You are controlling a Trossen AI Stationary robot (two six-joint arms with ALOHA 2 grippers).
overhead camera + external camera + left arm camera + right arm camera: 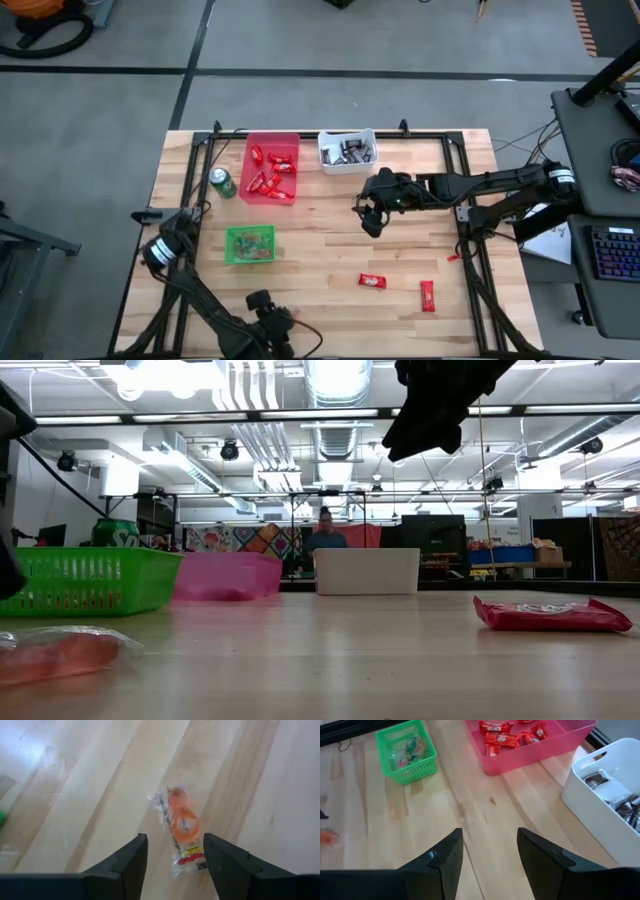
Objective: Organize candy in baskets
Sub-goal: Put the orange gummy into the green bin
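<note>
Orange in a clear wrapper, one candy (182, 832) lies on the bare bench (330, 250) straight ahead of your left end effector (175, 862), and that is the piece the coming move turns on. Its fingers stand apart and hold nothing, one to each side of the candy's near end. The candy's long axis runs roughly along the line of reach, so the fingers would close across its narrow width; a small advance should seat it between them. From above the left end effector sits at the near-left bench edge, and the candy itself is hard to make out there.

The green basket (249, 244), holding mixed pieces, is just beyond that arm, so the left arm is plainly the nearer one for this piece.

Your right end effector (371, 212) hangs over the bench's middle, fingers apart and empty, below the white basket (346, 152) of dark bars. Two red bars (372, 281) (427, 295) lie loose on the near-right bench, closer to the right arm. The red basket (270, 168) holds more red bars.
</note>
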